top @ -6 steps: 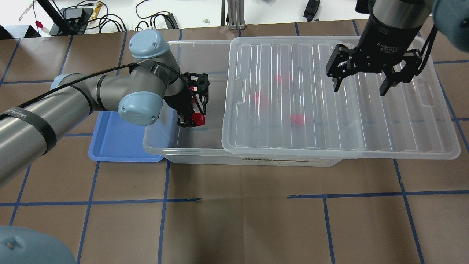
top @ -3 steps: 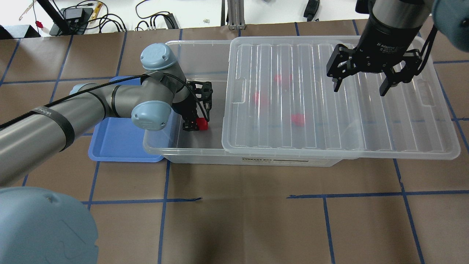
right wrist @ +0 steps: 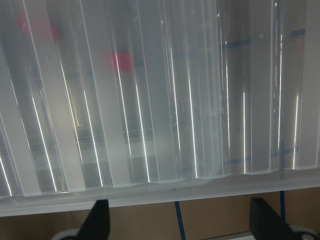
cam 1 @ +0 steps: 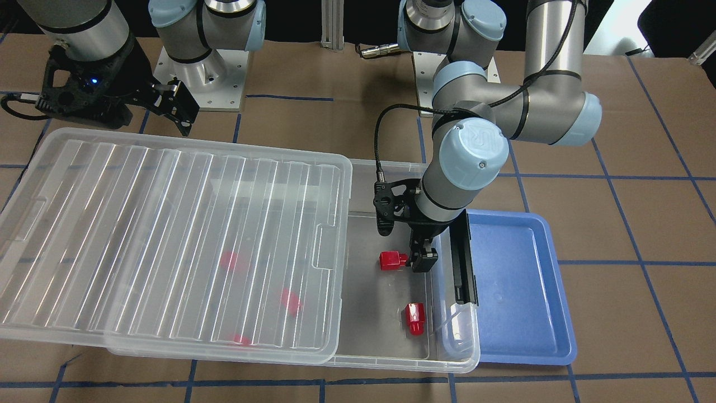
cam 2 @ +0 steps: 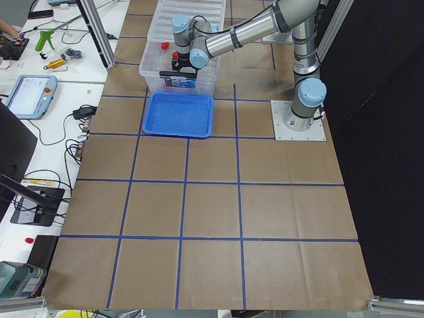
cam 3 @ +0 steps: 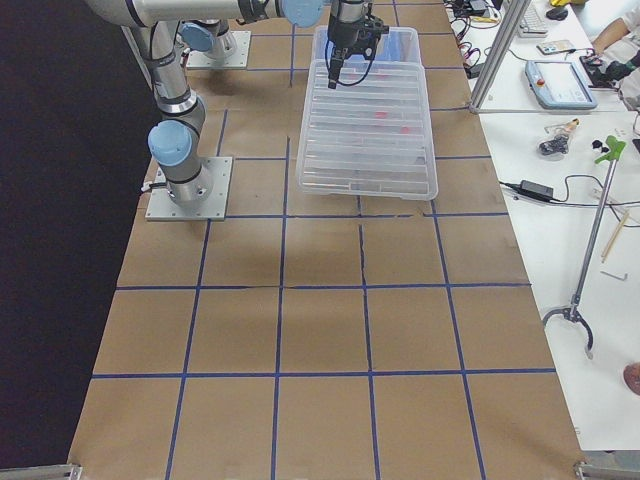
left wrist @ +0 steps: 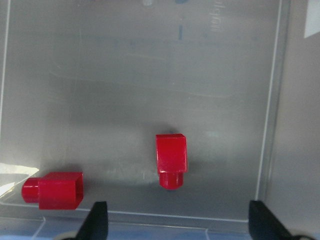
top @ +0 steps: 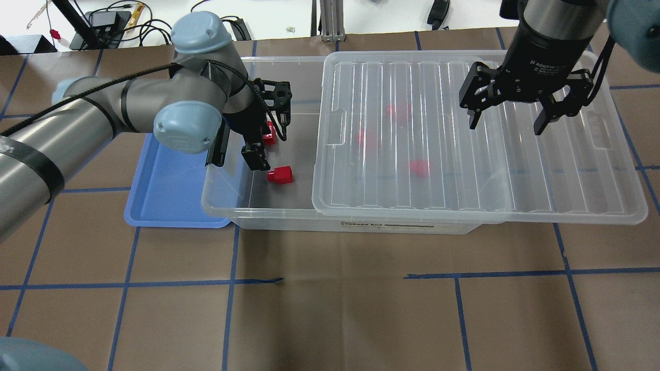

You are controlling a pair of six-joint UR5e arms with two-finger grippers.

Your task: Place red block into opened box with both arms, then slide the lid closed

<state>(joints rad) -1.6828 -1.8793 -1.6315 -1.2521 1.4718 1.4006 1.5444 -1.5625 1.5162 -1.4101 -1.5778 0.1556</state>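
Observation:
The clear box (top: 361,225) has its left end uncovered; the ribbed lid (top: 515,170) lies shifted to the right over the rest. One red block (top: 280,175) lies on the bare box floor. My left gripper (top: 258,152) hangs open just beside it with nothing between its fingers. The left wrist view shows this red block (left wrist: 171,160) ahead of the gripper (left wrist: 180,222). A second red block (top: 268,135) lies partly behind the gripper. Three more red blocks (top: 419,167) show blurred under the lid. My right gripper (top: 508,123) hovers open above the lid's right half.
A blue tray (top: 170,201) sits against the box's left end. The black latch bar (cam 1: 463,257) stands on that end, beside my left wrist. Cables and gear lie beyond the table's far edge. Brown table surface with blue tape lines lies in front of the box.
My left gripper has opened and let go of the red block, which now lies on the box floor. The gripper has risen and drawn back. The right arm has not moved.

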